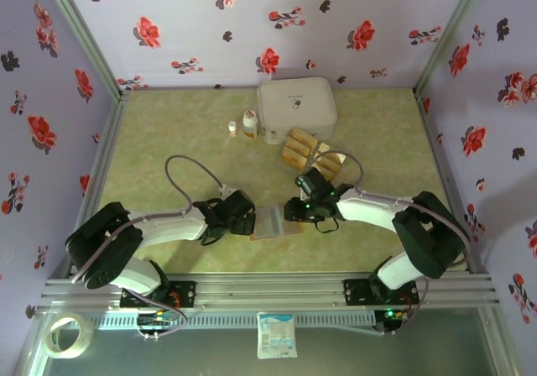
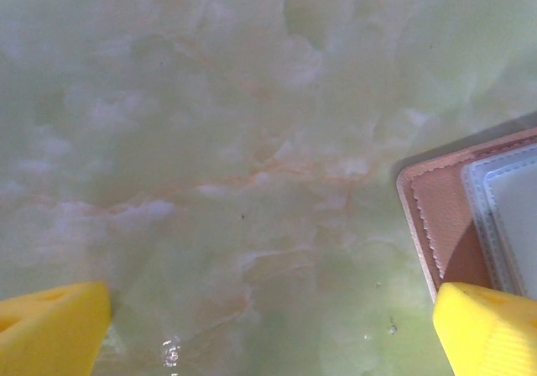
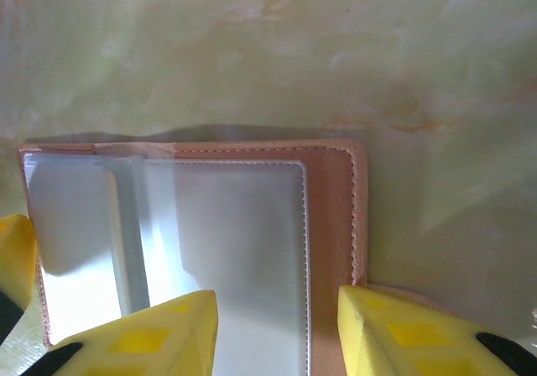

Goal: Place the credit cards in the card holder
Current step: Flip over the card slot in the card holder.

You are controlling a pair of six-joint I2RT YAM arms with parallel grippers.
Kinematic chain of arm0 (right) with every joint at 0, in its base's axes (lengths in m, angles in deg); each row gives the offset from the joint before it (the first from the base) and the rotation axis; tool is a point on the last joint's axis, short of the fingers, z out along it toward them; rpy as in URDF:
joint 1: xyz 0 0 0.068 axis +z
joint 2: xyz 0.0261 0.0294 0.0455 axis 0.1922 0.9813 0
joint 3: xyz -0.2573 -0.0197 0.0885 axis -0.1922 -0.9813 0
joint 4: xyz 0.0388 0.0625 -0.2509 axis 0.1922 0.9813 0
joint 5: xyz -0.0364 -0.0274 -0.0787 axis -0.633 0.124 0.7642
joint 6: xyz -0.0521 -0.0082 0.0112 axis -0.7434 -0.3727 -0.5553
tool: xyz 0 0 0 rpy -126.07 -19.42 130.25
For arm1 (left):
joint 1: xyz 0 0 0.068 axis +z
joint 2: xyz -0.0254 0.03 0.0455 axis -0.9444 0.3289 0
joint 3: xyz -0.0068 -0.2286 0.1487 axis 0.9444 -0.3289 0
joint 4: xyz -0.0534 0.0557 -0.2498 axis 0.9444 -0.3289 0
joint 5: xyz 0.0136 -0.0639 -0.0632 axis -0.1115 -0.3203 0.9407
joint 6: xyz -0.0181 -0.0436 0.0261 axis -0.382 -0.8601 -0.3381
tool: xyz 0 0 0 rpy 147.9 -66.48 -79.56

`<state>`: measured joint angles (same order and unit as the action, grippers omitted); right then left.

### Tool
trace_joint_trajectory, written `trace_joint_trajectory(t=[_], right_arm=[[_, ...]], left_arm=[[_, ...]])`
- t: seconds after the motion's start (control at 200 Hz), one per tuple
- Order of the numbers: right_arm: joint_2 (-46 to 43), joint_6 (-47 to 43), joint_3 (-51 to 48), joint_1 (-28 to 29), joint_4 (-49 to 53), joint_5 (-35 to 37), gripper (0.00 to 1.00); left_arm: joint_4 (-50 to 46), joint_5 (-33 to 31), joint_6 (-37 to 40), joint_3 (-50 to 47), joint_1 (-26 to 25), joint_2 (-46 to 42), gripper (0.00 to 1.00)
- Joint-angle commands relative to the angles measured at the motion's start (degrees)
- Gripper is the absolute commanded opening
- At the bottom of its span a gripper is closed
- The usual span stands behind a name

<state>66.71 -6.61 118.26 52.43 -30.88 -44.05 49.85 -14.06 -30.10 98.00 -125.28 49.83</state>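
The card holder [image 1: 277, 223] lies open on the table between my two grippers, its brown cover [image 3: 331, 216] and clear inner sleeves [image 3: 226, 242] facing up. My right gripper [image 1: 295, 211] hovers over its right half, jaws partly open [image 3: 277, 330] with one finger on either side of a sleeve's edge and nothing clamped. My left gripper [image 1: 250, 221] stands wide open [image 2: 268, 334] over bare table, and the card holder's corner [image 2: 436, 216] lies beside its right finger [image 2: 487, 326]. The golden credit cards [image 1: 306, 151] sit further back, in front of the white case.
A white zip case [image 1: 295, 107] stands at the back centre with two small bottles [image 1: 249, 124] to its left. The cards rest in a clear rack [image 1: 323, 162]. A tape roll [image 1: 65, 336] and a packet [image 1: 277, 336] lie beyond the near rail.
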Motion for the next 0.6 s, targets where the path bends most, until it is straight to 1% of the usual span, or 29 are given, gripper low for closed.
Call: trace_joint_trajectory(t=[0.0,0.305,0.595], right_arm=[[1.5,1.5,-0.8,1.1,-3.5,-3.1,0.4],[1.8,4.1,0.5,3.2,-6.3,-5.9,0.39],[-1.4,5.1,3.3,5.8,-3.8,-5.1,0.39]], left_arm=[[2.2,0.9,-0.4,0.1,-0.5,2.8,1.0],[2.9,1.1,-0.7,0.0,-0.8,3.4,1.0],[3.0,1.0,-0.8,-0.3,-0.9,2.7,1.0]])
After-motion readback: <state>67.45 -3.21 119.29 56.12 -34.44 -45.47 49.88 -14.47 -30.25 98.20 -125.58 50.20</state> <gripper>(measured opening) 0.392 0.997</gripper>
